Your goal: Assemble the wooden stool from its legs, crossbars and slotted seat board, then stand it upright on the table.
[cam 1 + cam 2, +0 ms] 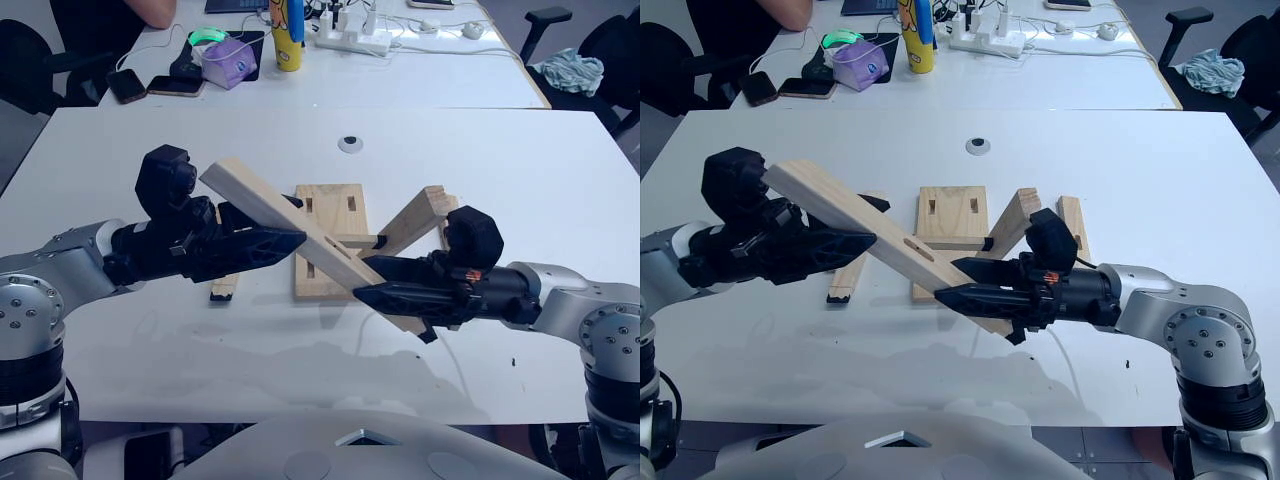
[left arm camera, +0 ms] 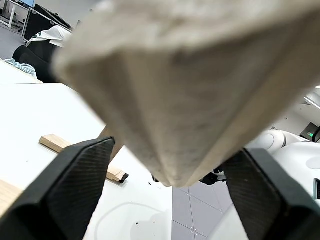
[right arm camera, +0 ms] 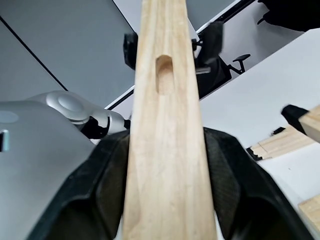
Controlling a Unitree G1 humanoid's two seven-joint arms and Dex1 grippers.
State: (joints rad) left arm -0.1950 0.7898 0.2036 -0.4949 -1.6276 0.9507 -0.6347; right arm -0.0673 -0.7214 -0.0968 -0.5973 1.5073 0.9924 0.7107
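Asker: Where is the long leg [image 1: 250, 192] held?
Teller: It is held up over the table [image 1: 520, 180] and tilted. The high end is on the robot's L side, the low end on the R. An oval hole [image 1: 913, 243] is seen approx. halfway along it.
Asker: What is held by the L gripper [image 1: 297, 220]?
Teller: Nothing yet; it is open around the long leg near the high end. In the L wrist view the wood is seen close up, betw. the two black fingers [image 2: 82, 172], w/ gaps beside it.
Asker: And the R gripper [image 1: 360, 278]?
Teller: The same leg is clamped by it near the low end. In the R wrist view the wood is seen tight betw. both pads [image 3: 107, 185], w/ no gap.
Asker: Where is the seat board [image 1: 335, 205]?
Teller: It is laid flat on the table, under the held leg. Slots are cut in it.
Asker: Other parts?
Teller: A second leg [image 1: 845, 272] w/ a black tip is laid by the board's L side, partly hidden under the L gripper. A slanted leg [image 1: 1012, 220] is seen at the board's R corner, and a fourth leg [image 1: 1071, 220] is laid just beside that. Whether they are joined can't be told.
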